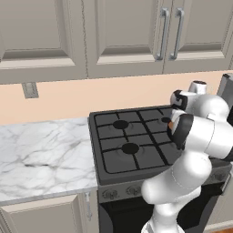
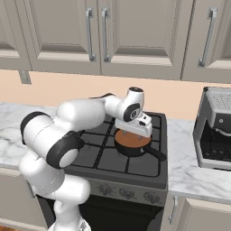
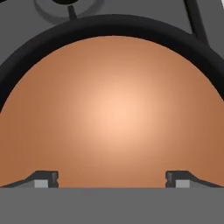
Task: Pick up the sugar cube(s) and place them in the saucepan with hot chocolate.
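The saucepan with hot chocolate [image 2: 131, 143] stands on the stove's right side, a small black pan with its long handle [image 2: 156, 154] pointing to the front right. In the hand view its brown liquid [image 3: 112, 109] lies inside the black rim [image 3: 109, 22]. My gripper [image 2: 131, 133] hangs just above the pan and points straight down into it. The gripper [image 3: 112, 179] is open, its fingertips [image 3: 46, 178] far apart, and nothing is between them. The liquid's surface looks smooth. In the left base view my arm covers most of the pan, leaving a brown sliver [image 1: 169, 124].
The black gas stove [image 1: 129, 148] has several burners with grates. A marble counter [image 1: 41, 154] runs to its left. A coffee machine [image 2: 215, 128] stands on the counter to the right. Wall cabinets [image 2: 103, 31] hang above.
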Robot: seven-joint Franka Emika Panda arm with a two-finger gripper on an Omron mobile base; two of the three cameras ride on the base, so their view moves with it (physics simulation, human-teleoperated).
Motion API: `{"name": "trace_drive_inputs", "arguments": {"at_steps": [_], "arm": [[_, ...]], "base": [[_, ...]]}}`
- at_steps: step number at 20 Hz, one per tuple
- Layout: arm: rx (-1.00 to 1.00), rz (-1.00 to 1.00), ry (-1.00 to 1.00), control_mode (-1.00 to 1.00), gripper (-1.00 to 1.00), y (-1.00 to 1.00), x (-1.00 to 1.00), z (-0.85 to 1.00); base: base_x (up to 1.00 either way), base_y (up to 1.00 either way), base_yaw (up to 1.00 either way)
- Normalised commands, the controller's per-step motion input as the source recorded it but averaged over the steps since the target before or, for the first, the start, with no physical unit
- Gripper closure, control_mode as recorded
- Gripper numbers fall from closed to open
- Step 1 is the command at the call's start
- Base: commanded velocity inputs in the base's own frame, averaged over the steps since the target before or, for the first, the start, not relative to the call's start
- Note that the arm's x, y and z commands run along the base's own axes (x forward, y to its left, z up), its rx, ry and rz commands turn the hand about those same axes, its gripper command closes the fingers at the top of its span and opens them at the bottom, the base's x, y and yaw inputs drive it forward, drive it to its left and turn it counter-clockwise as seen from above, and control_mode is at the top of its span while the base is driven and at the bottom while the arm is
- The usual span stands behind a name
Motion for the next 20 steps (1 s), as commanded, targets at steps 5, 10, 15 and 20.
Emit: {"name": "trace_drive_inputs", "arguments": {"at_steps": [5, 10, 15, 20], "arm": [[-0.01, 0.00, -0.16, -1.00, -1.00, 0.03, -0.28, 0.02], [-0.09, 0.00, -0.31, -1.00, -1.00, 0.18, -0.53, 0.43], [-0.13, 0.00, -0.25, -1.00, -1.00, 0.74, -0.59, 0.85], [0.00, 0.00, -0.21, -1.00, -1.00, 0.74, -0.95, 0.55]], "base": [[0.00, 0.00, 0.00], [0.00, 0.00, 0.00], [0.00, 0.00, 0.00], [0.00, 0.00, 0.00]]}}
